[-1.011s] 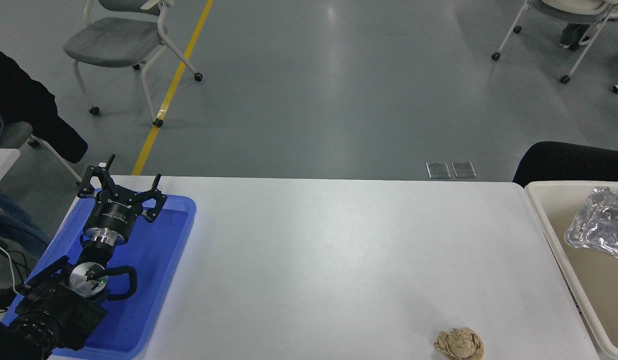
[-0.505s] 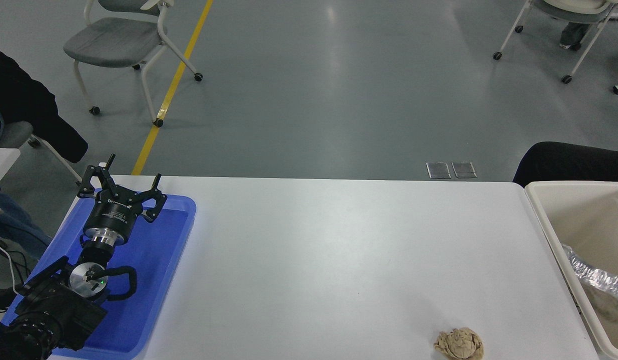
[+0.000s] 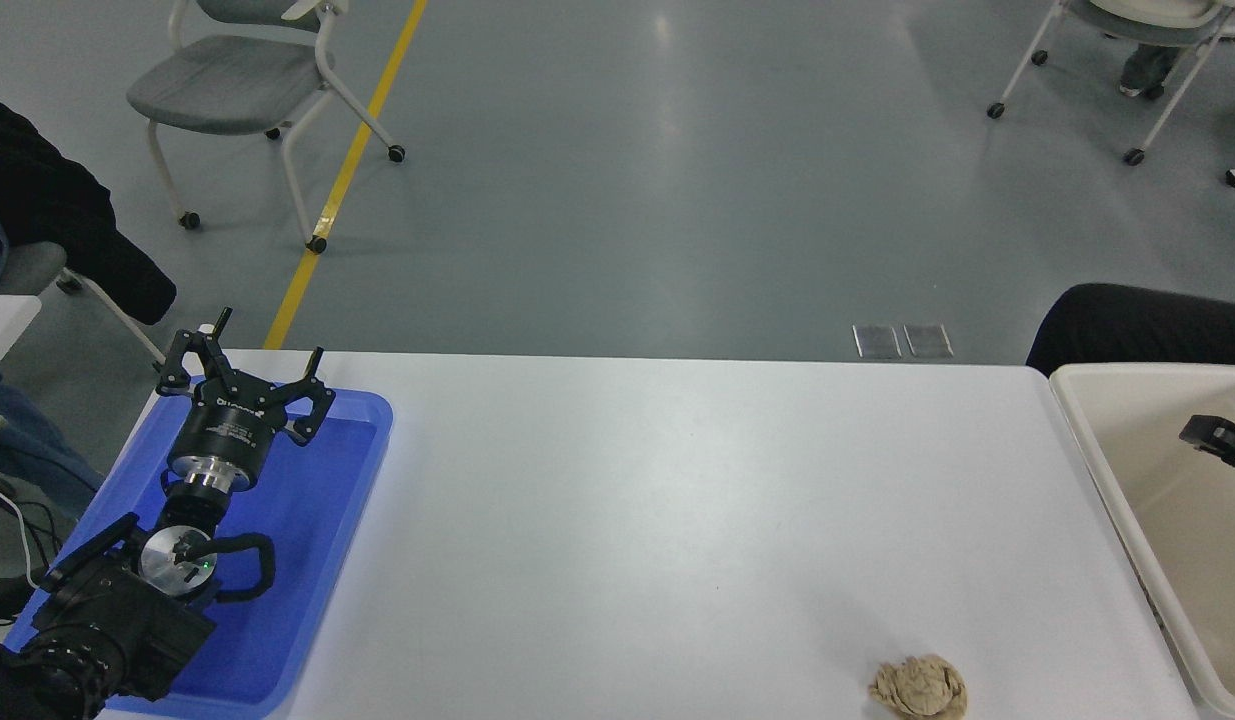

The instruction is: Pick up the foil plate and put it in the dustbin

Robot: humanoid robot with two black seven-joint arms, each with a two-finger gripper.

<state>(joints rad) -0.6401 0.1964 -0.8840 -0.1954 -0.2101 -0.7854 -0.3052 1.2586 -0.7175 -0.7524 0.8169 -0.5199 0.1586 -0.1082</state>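
Right tool [image 3: 1222,440] is showing only a tip over the dustbin [image 3: 1082,440]; grip state unreadable. Foil plate is lying nowhere visible. Left tool [image 3: 239,372] is sitting spread-fingered above the blue tray [image 3: 317,540].

A tray [image 3: 347,520] lies at the table's [image 3: 627,500] left edge, with the parked left gripper [image 3: 245,378] above its far end. A paper ball [image 3: 918,686] sits near the near right corner. The bin [image 3: 1097,470] stands against the right edge, the right gripper [image 3: 1220,438] above its inside.
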